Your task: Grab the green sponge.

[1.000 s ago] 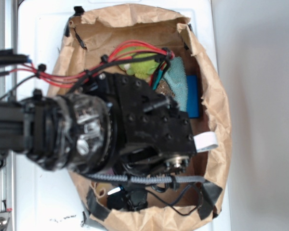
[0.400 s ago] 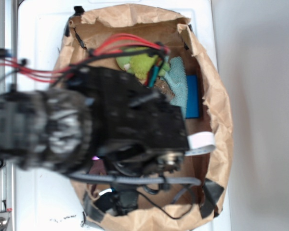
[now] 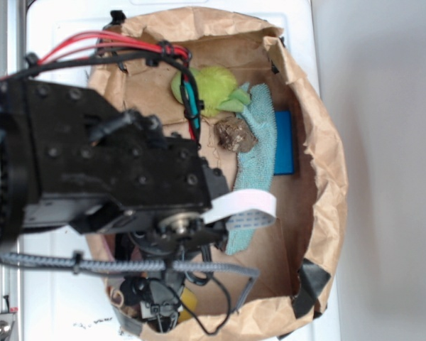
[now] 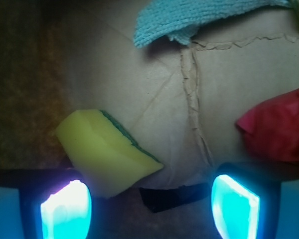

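In the wrist view the sponge (image 4: 107,152) is a yellow block with a thin dark green scouring layer along its upper right edge. It lies tilted on the brown paper floor of the box. My gripper (image 4: 149,209) is open, with its two glowing cyan pads (image 4: 65,211) wide apart. The sponge sits just ahead of the left pad and nothing is between the pads. In the exterior view my gripper (image 3: 158,302) is low at the box's near end, mostly hidden by the arm. A small yellow patch of the sponge (image 3: 187,298) shows beside it.
The paper-lined box wall (image 3: 326,163) encloses everything. A green plush toy (image 3: 206,89), a brown lump (image 3: 234,133), a teal cloth (image 3: 259,153) and a blue flat object (image 3: 284,142) lie at the far end. A red object (image 4: 276,124) lies on the right, and black tape (image 4: 174,196) between the pads.
The arm has swung left. This uncovered the plush toy, the brown lump and the full length of the teal cloth.
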